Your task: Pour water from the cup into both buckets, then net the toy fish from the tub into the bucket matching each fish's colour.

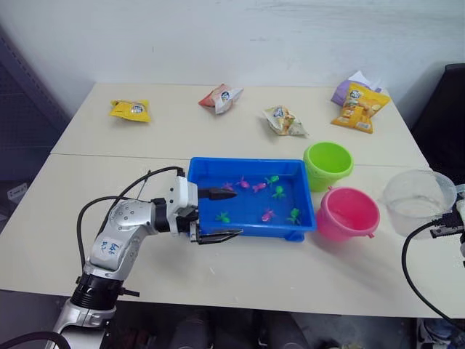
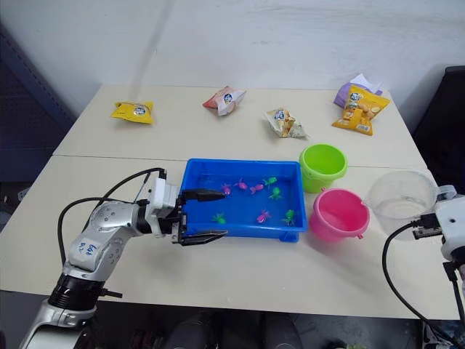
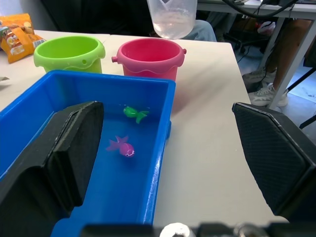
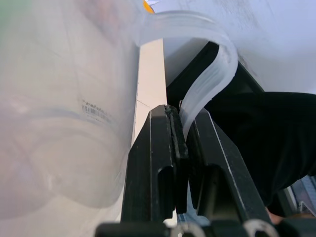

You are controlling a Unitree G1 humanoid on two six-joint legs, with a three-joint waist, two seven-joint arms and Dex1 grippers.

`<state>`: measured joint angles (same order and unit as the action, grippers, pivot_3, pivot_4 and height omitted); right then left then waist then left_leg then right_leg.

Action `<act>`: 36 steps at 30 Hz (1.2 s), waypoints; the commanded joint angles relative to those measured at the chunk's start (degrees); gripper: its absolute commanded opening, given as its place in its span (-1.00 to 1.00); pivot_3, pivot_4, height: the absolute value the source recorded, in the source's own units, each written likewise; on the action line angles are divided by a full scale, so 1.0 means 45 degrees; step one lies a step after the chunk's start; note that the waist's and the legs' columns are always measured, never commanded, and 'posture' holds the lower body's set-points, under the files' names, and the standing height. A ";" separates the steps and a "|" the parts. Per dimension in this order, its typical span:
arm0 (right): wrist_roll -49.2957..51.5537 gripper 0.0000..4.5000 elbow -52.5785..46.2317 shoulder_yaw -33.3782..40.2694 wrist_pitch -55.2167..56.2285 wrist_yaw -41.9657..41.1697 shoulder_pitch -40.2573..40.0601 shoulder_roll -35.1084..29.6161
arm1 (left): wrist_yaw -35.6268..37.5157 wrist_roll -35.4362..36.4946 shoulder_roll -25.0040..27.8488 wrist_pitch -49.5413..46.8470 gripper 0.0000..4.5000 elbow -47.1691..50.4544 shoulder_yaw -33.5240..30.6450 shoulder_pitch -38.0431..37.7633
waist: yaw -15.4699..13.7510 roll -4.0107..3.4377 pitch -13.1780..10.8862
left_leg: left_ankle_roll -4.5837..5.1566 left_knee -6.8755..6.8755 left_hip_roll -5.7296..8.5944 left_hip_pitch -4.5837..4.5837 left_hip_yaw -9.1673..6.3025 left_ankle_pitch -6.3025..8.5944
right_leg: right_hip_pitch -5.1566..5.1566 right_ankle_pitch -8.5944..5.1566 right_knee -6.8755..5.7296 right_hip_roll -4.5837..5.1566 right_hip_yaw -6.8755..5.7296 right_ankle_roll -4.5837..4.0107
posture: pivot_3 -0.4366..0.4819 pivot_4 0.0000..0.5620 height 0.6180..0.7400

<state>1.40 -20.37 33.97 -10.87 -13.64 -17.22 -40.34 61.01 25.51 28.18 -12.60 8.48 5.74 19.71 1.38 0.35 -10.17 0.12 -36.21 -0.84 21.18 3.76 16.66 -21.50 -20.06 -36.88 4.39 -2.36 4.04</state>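
The blue tub [image 1: 247, 162] sits mid-table and holds several tiny toy fish, some pink [image 1: 259, 187] and some green [image 1: 221, 217]. My left gripper [image 1: 236, 213] is open at the tub's near left corner, one finger over the water and the other outside the front rim. To the tub's right stand the lime green bucket [image 1: 328, 163] and, nearer to me, the pink bucket [image 1: 349, 212]. Further right is the clear cup [image 1: 418, 200] with a little water in it. My right gripper [image 4: 185, 123] is shut on the cup's handle [image 4: 212, 74].
Several snack bags lie along the far side of the table: yellow [image 1: 131, 110], red and white [image 1: 221, 98], pale [image 1: 285, 121], and orange [image 1: 361, 106] at the back right. A black chair [image 1: 447, 109] stands beyond the right edge. A person's legs [image 3: 291, 49] show past the table.
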 commanded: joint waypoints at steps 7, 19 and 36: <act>-0.2447 -0.93 0.0228 0.0050 0.1627 0.0366 0.0430 -0.0375 | -0.0196 -0.0001 -0.0180 0.0014 1.00 0.0400 0.0088 0.0004 | -0.0002 0.0005 -0.0003 | -0.0010 -0.0005 0.0002 0.0000 0.0000 -0.0006 | 0.0001 0.0000 0.0000 -0.0001 0.0000 0.0002 | -0.05 -0.47 0.97; -0.4048 -0.93 0.0975 -0.0311 0.2262 0.0445 0.1004 -0.0575 | -0.0803 0.0255 -0.0819 -0.0300 1.00 0.0750 0.0291 -0.0151 | -0.0025 0.0006 -0.0003 | -0.0016 -0.0012 0.0003 0.0002 0.0000 -0.0011 | 0.0002 0.0000 -0.0003 -0.0001 0.0000 0.0002 | -0.05 -0.47 0.97; -0.5271 -0.93 0.2386 -0.0291 0.3799 0.0383 0.1647 -0.1795 | -0.1027 0.0155 -0.1264 -0.0291 1.00 0.0750 0.0491 -0.0176 | 0.0000 0.0009 -0.0005 | -0.0021 -0.0022 0.0004 0.0000 0.0005 -0.0021 | 0.0004 0.0000 -0.0005 -0.0007 0.0005 0.0002 | -0.05 -0.47 0.97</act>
<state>-21.95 -9.19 31.32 5.01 -13.02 -10.58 -46.70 56.31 25.50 22.83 -14.25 10.31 7.83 19.34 1.38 0.40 -10.19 0.03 -36.32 -0.82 21.18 3.79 16.56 -21.48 -20.06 -36.90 4.35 -2.34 4.05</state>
